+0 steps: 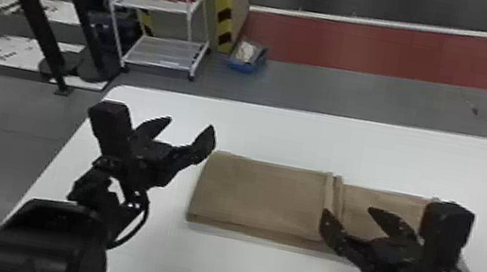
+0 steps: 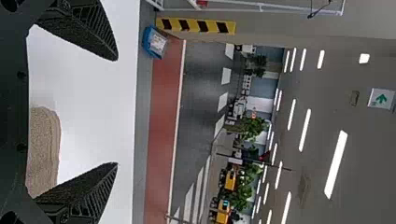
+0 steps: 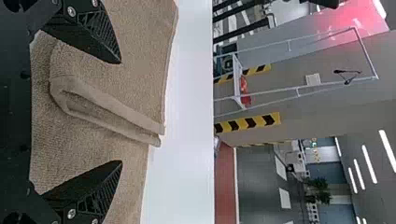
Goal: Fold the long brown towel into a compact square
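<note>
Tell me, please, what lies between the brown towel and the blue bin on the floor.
In the head view, white tabletop stretches from the brown towel to its far edge; beyond that, grey floor continues to the blue bin.

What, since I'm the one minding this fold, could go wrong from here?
The right gripper is open over the towel, near its double ridge; closing there might pinch only one edge and skew the fold. The left gripper, open near the towel's left end, could catch just the upper layers, leaving lower ones behind.
</note>
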